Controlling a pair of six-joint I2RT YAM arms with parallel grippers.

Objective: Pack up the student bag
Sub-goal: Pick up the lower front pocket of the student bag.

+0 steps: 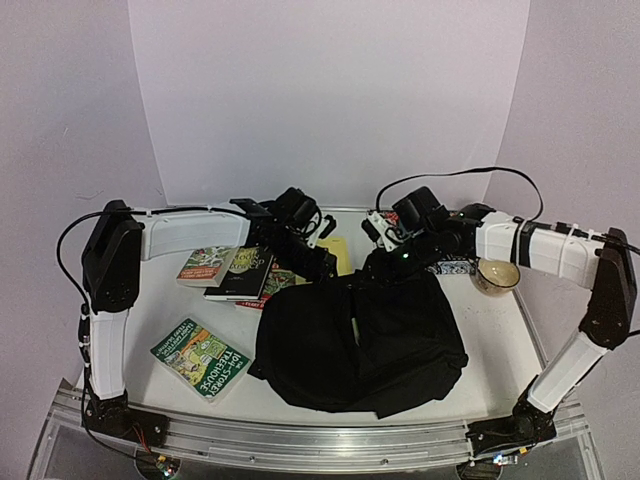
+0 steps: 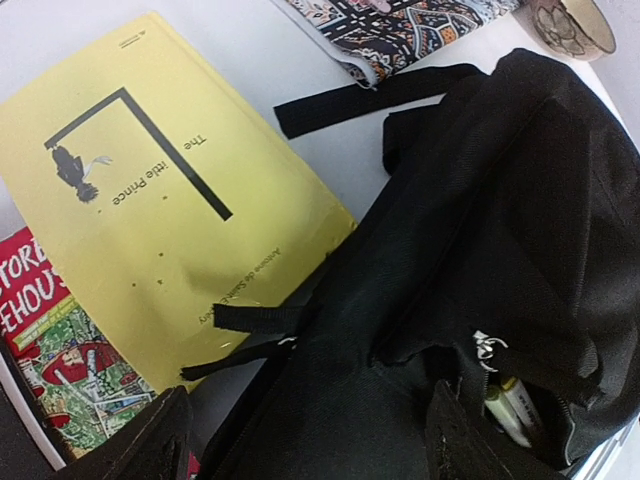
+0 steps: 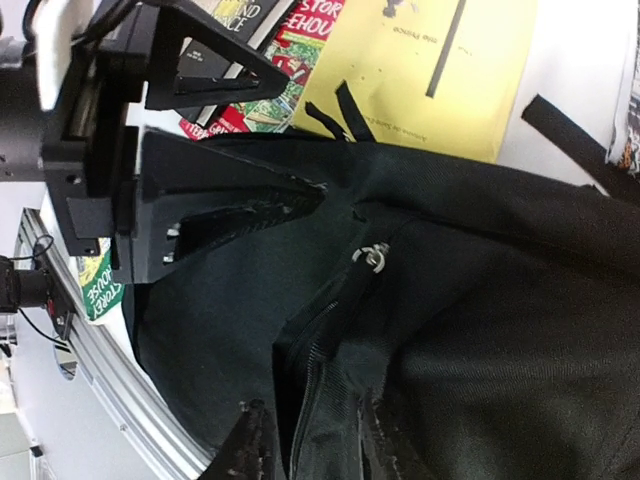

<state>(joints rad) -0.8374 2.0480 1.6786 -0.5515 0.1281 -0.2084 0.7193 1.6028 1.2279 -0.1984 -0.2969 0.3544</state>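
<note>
Beneath both pincers, mid-table (image 1: 500, 335), lies the student bag (image 1: 360, 340), black and slumped. We see the left pincer (image 2: 305, 445) spread wide over the bag's far rim, a finger on either side of the fabric; we judge it is placed to catch the lip and hold the mouth agape. Just beside it the right pincer (image 3: 315, 450) hovers with jaws partly apart astride the zip line, clamping nothing we can see; the zip pull (image 3: 372, 256) sits just ahead of it. A yellow book (image 2: 170, 200) rests just beyond the left pincer, against the bag's edge, handy for loading.
</note>
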